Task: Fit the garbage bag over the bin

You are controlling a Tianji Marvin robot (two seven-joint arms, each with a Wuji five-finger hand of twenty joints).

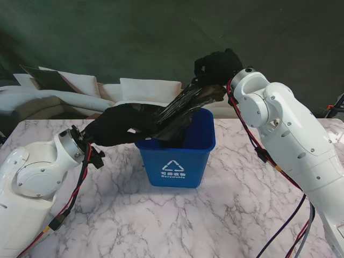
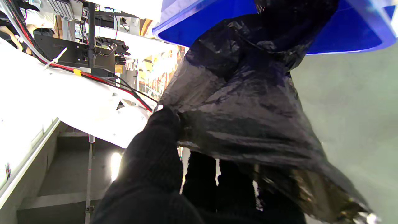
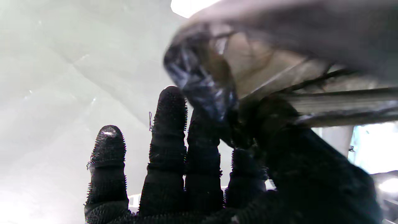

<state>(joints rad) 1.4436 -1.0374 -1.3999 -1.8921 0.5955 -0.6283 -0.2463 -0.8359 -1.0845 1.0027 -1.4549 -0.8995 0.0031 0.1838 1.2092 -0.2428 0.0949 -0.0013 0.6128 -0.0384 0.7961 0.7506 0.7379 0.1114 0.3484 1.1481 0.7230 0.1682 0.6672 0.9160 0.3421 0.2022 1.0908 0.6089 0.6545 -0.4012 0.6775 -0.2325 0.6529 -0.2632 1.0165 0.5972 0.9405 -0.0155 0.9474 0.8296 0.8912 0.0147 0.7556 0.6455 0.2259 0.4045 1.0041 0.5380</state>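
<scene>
Presently one bin (image 1: 177, 156) on the bench (image 1: 231, 209), one garbage bag (image 1: 185, 110) gripped by both my left robot hand (image 1: 115, 126) and right robot hand (image 1: 217, 67).

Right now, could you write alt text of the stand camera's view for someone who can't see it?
Two white robot arms with black-gloved hands hold a black garbage bag stretched above a blue bin on a marble table. The left hand and right hand each grip the bag's top, its bottom hanging into the bin.
</scene>
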